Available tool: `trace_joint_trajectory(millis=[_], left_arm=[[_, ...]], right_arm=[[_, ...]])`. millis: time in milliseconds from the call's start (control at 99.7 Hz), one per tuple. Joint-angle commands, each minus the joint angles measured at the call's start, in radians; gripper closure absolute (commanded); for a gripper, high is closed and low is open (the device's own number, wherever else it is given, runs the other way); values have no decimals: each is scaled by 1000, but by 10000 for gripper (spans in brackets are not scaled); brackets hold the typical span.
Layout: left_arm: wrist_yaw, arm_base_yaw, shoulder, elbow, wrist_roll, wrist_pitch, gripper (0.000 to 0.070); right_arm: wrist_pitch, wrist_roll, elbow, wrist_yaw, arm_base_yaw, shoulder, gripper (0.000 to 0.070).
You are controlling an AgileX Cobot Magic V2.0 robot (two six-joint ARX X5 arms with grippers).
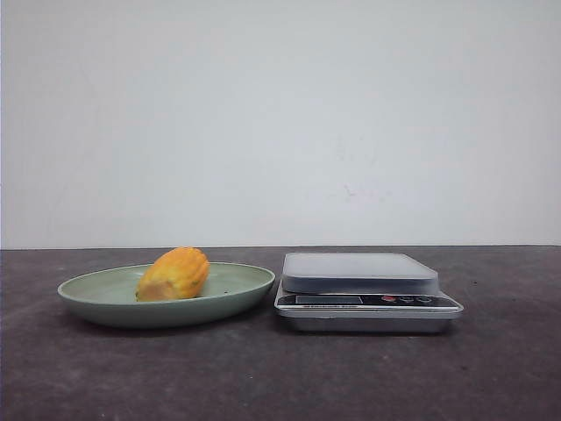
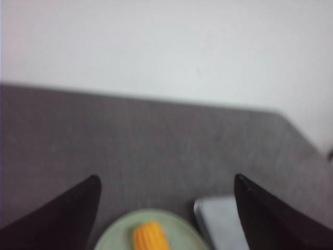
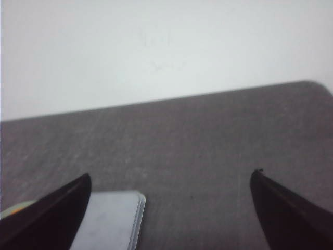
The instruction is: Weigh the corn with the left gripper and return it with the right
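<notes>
Dark grey, matte bench (image 1: 491, 368) runs back to a plain white wall (image 1: 280, 114), and 3 things rest on it. The corn (image 1: 174, 274), a short stubby yellow-orange cob piece with bumpy kernel rows, lies on its side in a shallow, pale green round plate (image 1: 92, 294), its pale cut end toward the front camera. Just beside the plate stands a silver digital kitchen scale (image 1: 359, 289) with a flat grey weighing platform and a dark strip of display and buttons along its front edge; plate rim and scale come close, and contact between them cannot be told.

The left tool (image 2: 164, 203) is released, its 2 dark fingers (image 2: 62, 213) spread wide and holding nothing. The corn lies below and between those fingers, apart from both, and a corner of the scale shows just inside one finger.

The right tool (image 3: 169, 203) is likewise released and grasps nothing, with its 2 dark fingers (image 3: 49, 216) wide apart. The scale's platform lies beside one finger, and a sliver of the plate's edge shows past that finger. Both wrist views are blurred.
</notes>
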Motion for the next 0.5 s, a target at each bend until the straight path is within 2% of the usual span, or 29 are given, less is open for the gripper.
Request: trace_joint_trajectory(millis=[0,150,381,491], left_arm=[[-29,-53,91,13,43,-2,201],[-84,-147,276,13,51,11,201],[-113,-209,510,13,32,49,201],[-166,-238,585,13,21,52,201]], right_arm=[[-1,-13,22,-8,3,9,79],[-19,-14,22,-11,4,12,79],[-33,-22,22,-10,4,12,79],[-48,-26,22,-11,4,12,79]])
